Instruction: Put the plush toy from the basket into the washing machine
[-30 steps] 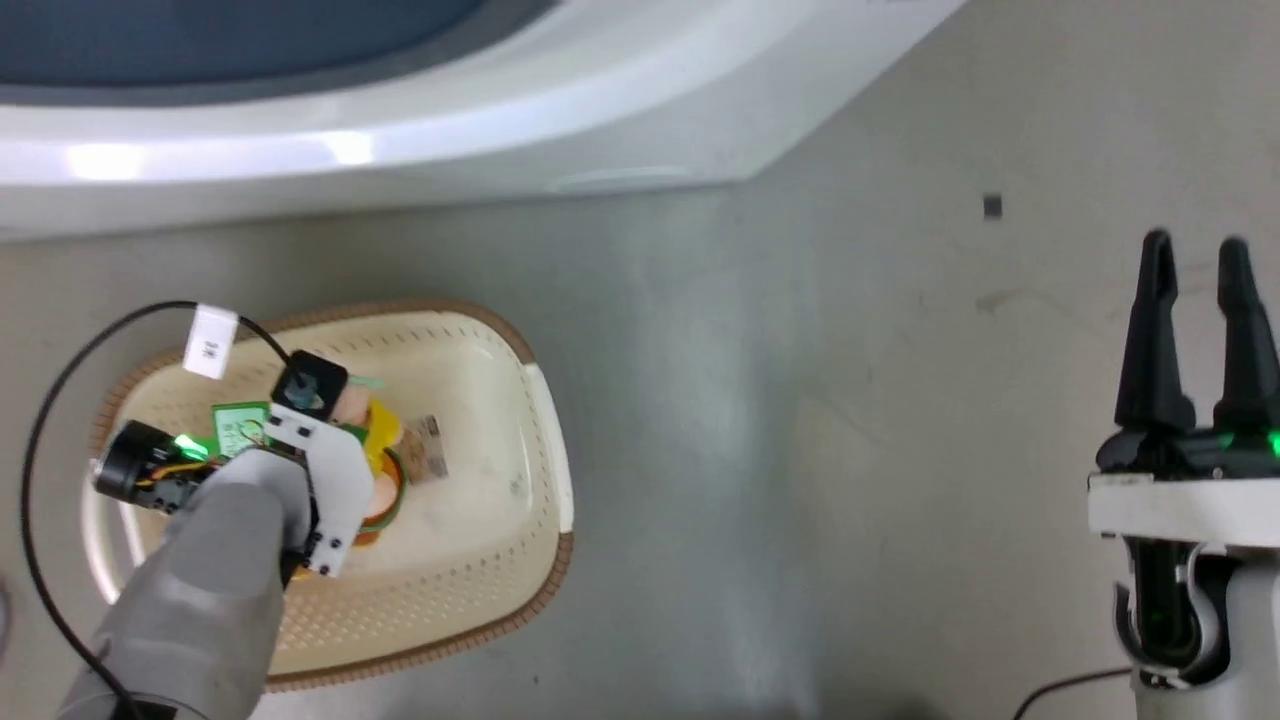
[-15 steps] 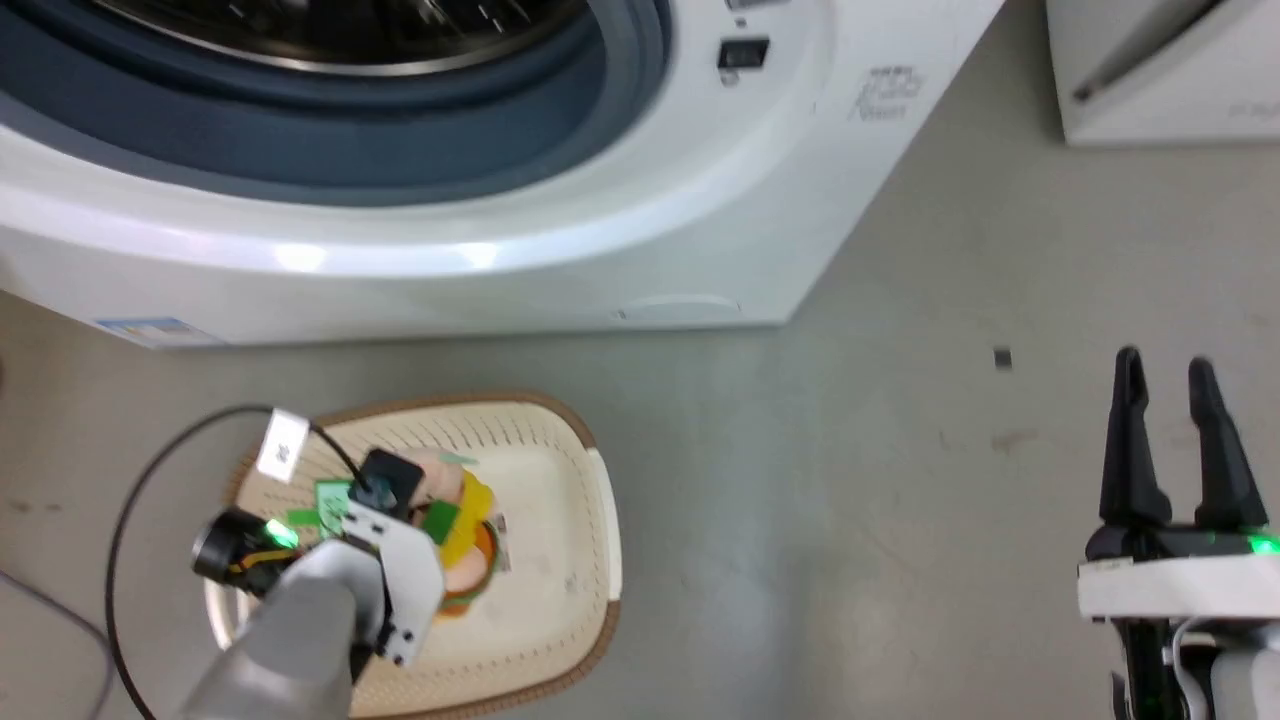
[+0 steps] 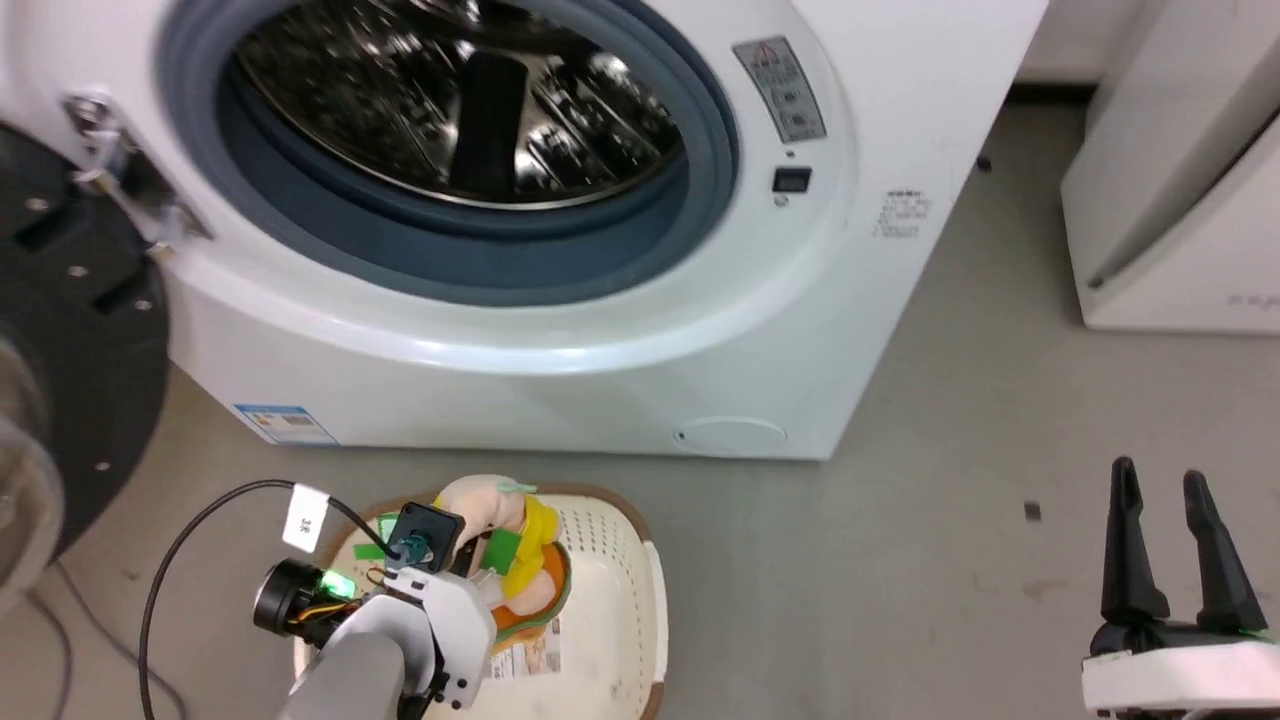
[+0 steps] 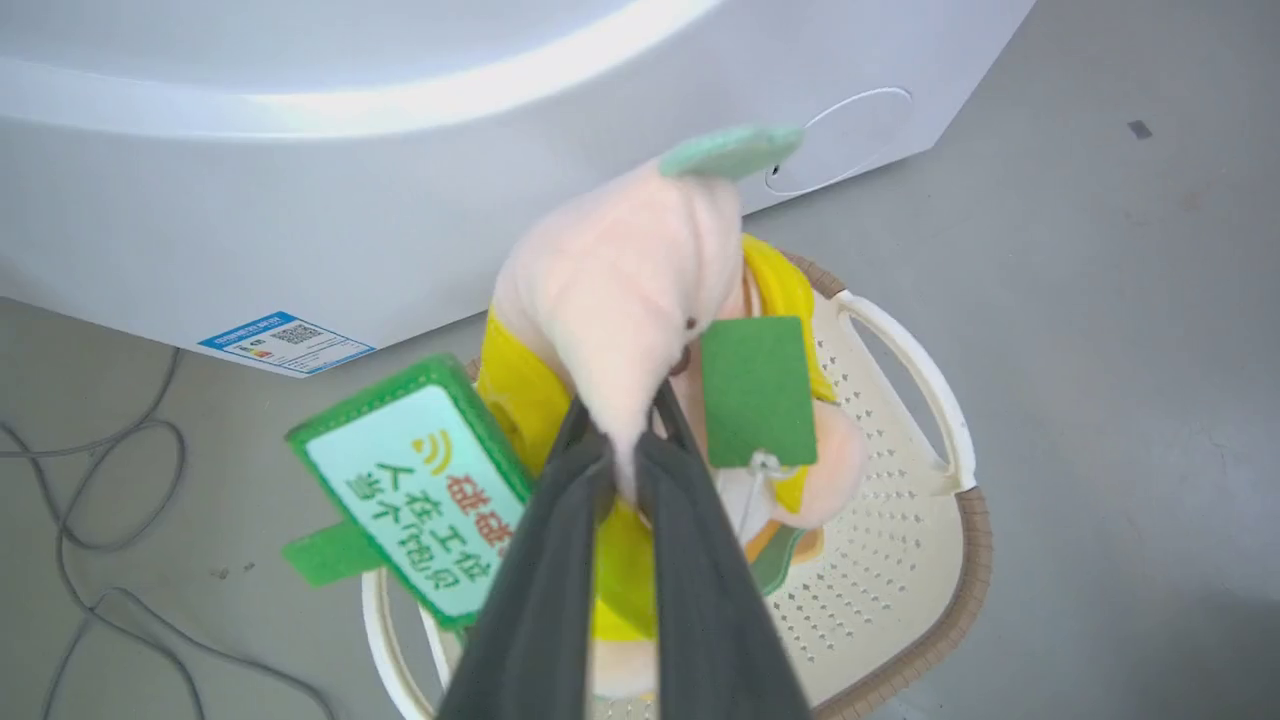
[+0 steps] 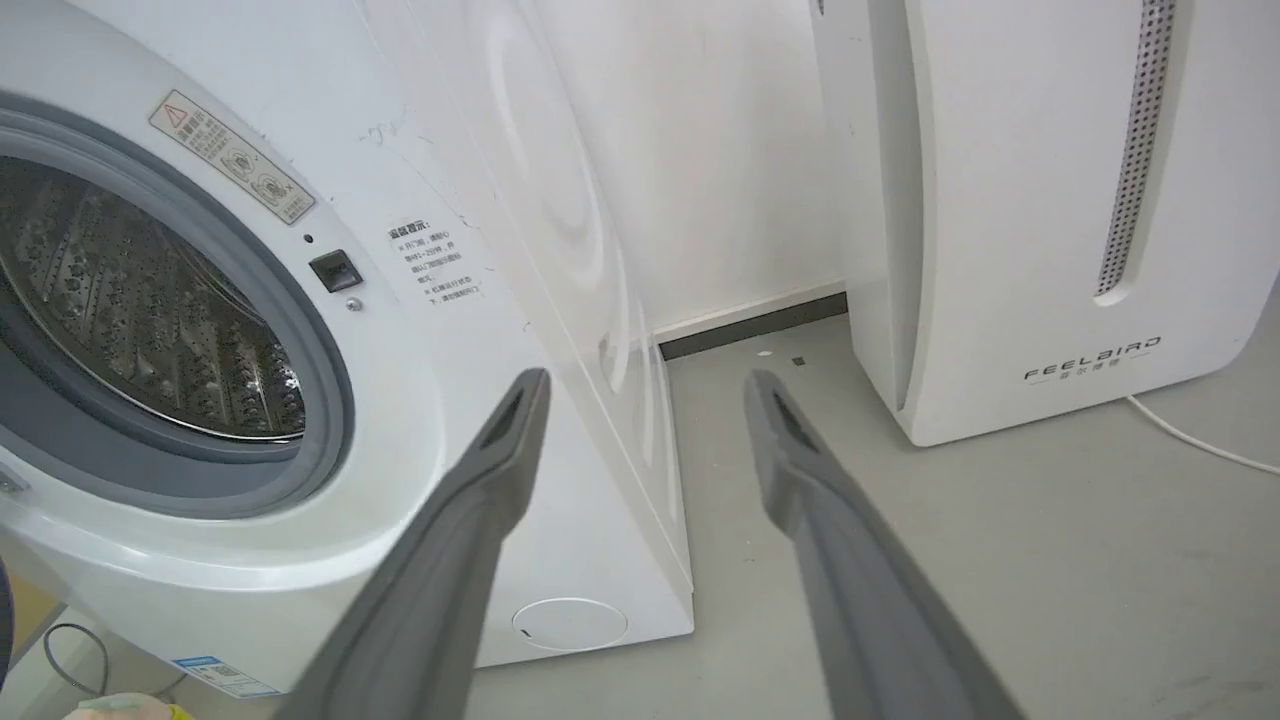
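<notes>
My left gripper [image 4: 620, 445] is shut on the plush toy [image 4: 625, 285], pinching its pale pink head. The toy's yellow garment and green tag hang free, lifted above the cream basket [image 4: 962, 470]. In the head view the plush toy [image 3: 500, 520] sits at the tip of my left arm, over the far rim of the basket [image 3: 655, 600]. Just beyond stands the washing machine [image 3: 560, 330], its steel drum [image 3: 450, 110] exposed. My right gripper [image 3: 1157, 475] is open and holds nothing, low at the right; the right wrist view shows the right gripper [image 5: 648, 385] pointing past the washing machine [image 5: 420, 420].
The machine's black-framed door [image 3: 70, 330] stands swung open at the left. A white FEELBIRD appliance [image 5: 1050, 200] stands on the grey floor to the right of the machine. Loose cables [image 4: 100, 500] lie on the floor left of the basket.
The head camera has tilted up, bringing the drum and door into view. My left gripper has lifted the plush toy from the basket's bottom to above its rim. The right gripper stays open.
</notes>
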Tool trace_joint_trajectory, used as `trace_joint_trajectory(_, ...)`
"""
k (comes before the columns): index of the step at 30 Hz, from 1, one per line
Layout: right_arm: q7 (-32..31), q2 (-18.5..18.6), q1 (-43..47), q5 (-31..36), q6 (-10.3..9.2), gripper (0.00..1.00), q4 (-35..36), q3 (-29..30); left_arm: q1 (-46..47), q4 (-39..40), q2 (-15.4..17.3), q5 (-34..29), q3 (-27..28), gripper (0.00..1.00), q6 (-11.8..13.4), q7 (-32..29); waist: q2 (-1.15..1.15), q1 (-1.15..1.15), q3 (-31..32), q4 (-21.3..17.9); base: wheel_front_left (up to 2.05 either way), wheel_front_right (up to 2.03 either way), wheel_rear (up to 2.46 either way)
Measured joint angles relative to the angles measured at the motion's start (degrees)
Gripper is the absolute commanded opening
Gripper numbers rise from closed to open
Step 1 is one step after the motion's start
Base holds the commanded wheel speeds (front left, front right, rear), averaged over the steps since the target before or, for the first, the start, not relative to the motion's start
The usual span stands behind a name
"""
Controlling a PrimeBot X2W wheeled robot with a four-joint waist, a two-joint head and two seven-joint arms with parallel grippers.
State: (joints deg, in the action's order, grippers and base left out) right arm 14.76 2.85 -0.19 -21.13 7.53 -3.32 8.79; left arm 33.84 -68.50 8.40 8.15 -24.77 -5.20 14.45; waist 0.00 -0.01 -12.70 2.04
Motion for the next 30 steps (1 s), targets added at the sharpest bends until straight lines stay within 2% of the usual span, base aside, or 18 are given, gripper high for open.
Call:
trace_joint_trajectory(4, 0.0, 0.0, 1.4, 0.0, 0.00, 1.00, 0.0, 0.0, -2.5, 6.7, 0.3, 0.8, 0.9, 0.00, 0.8, 0.2, 0.00, 0.00, 3.0, 1.3, 0.00, 0.00, 0.00)
trace_joint_trajectory(9, 0.0, 0.0, 2.4, 0.0, 0.00, 1.00, 0.0, -0.2, -5.9, 17.6, 1.5, 1.3, 2.6, 0.00, 3.1, 0.2, 0.00, 0.00, 5.4, 2.5, 0.00, 0.00, 0.00)
trace_joint_trajectory(17, 0.0, 0.0, 2.3, 0.0, 0.00, 1.00, 0.4, -1.5, -8.3, 31.5, 2.8, 2.1, 6.8, 0.00, 6.5, 0.2, 0.00, 0.00, 4.7, 1.6, 0.00, 0.00, 0.00)
trace_joint_trajectory(23, 0.0, 0.0, 0.6, 0.0, 0.00, 1.00, 0.7, -2.0, -7.0, 34.9, 3.0, 2.0, 9.6, 0.00, 8.1, 0.2, 0.00, 0.01, 1.8, -0.2, 0.00, 0.00, 0.00)
trace_joint_trajectory(30, 0.0, 0.0, -2.6, -0.2, 0.00, 1.00, 1.3, -2.8, 0.3, 36.9, 3.5, 2.0, 13.3, 0.00, 8.6, 0.2, 0.00, 0.01, -3.5, -3.0, 0.00, 0.00, 0.00)
